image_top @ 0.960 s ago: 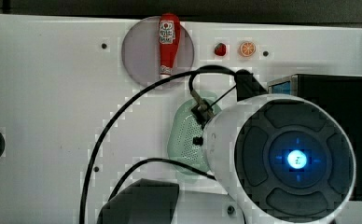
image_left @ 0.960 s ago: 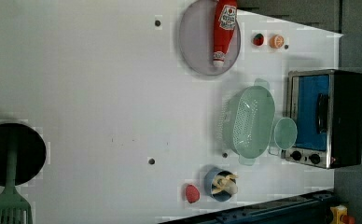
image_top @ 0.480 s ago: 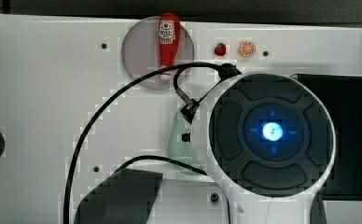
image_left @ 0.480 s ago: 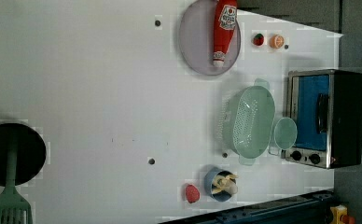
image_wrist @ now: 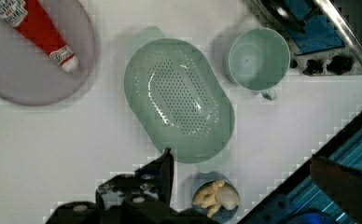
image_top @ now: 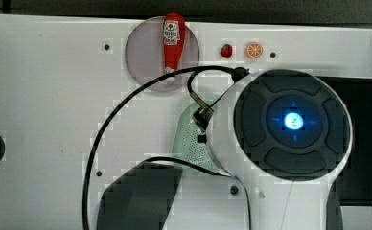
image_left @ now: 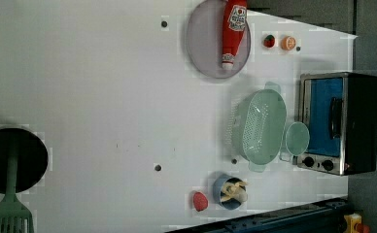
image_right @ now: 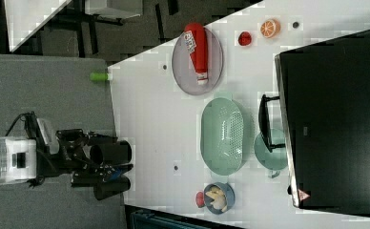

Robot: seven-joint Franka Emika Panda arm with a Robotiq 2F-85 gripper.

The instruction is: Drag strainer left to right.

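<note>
The strainer (image_wrist: pixel 179 98) is a pale mint-green oval basin with a grid of small holes. It rests on the white table (image_left: pixel 104 97) between a grey-lilac plate and a blue bowl (image_left: pixel 230 192), with nothing in it. In the left view the strainer (image_left: pixel 262 127) lies just left of the toaster oven and mug. In the top view the arm hides most of the strainer (image_top: pixel 189 139). My gripper (image_right: pixel 121 171) is open and holds nothing. One dark fingertip (image_wrist: pixel 166 165) shows near the strainer's rim in the wrist view, well above it and not touching. The right view shows the whole strainer (image_right: pixel 222 136).
A mint mug (image_left: pixel 297 139) stands near the strainer beside the toaster oven (image_left: pixel 339 121). A ketchup bottle (image_left: pixel 233 24) lies on the plate (image_left: pixel 203 43). A strawberry (image_left: pixel 269 41) and an orange slice (image_left: pixel 288 42) sit nearby. A black pan (image_left: pixel 11 160) and a green spatula (image_left: pixel 7 216) are far off.
The arm's round end has shifted up the top view and now covers more of the strainer. In the left view the strainer and the other things have not moved.
</note>
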